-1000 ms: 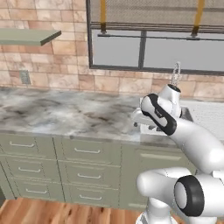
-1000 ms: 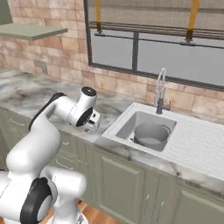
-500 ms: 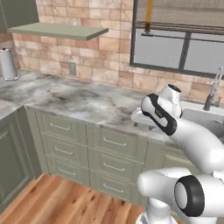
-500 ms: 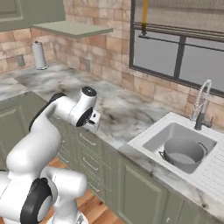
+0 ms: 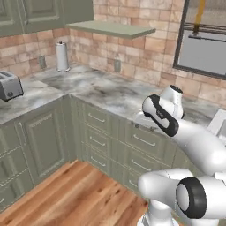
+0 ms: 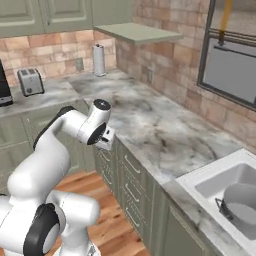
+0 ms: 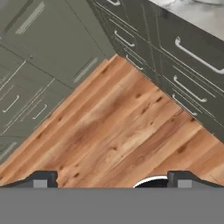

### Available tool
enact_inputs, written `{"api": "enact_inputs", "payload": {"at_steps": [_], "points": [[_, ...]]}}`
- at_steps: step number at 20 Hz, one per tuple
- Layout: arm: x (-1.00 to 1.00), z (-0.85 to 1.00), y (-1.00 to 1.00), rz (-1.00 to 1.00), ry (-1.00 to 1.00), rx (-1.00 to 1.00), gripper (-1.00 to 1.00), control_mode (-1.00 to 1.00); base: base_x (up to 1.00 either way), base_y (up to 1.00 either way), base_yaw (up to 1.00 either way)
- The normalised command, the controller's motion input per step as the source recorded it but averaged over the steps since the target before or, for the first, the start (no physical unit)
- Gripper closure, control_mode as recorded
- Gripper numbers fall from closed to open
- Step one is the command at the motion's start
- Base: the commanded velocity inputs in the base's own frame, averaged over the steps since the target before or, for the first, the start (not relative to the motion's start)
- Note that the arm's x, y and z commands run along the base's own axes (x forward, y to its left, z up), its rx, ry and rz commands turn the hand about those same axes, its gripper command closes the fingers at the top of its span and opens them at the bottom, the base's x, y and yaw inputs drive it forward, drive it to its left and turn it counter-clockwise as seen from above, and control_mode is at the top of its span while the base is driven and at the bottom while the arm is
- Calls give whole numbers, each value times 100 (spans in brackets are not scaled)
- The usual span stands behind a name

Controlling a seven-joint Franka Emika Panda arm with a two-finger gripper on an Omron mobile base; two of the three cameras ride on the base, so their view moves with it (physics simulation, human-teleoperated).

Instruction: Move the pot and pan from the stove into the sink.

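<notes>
Grey pot is sitting in the sink, so the wide-open, empty gripper should be travelling tucked toward the pan's stove.

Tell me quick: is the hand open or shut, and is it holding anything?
Hand: open and empty, its two fingertips spread wide, aimed at the wood floor.

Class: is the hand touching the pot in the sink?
Apart. The right base view shows the hand by the cabinet fronts, a long run of counter away from the pot in the sink.
</notes>
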Motion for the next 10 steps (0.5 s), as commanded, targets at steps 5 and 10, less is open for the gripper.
{"api": "enact_inputs", "payload": {"at_steps": [5,10], "points": [[0,0,0,0,0,0,-100,100,0,0,48],[0,0,0,0,0,0,-100,100,-1,0,49]]}}
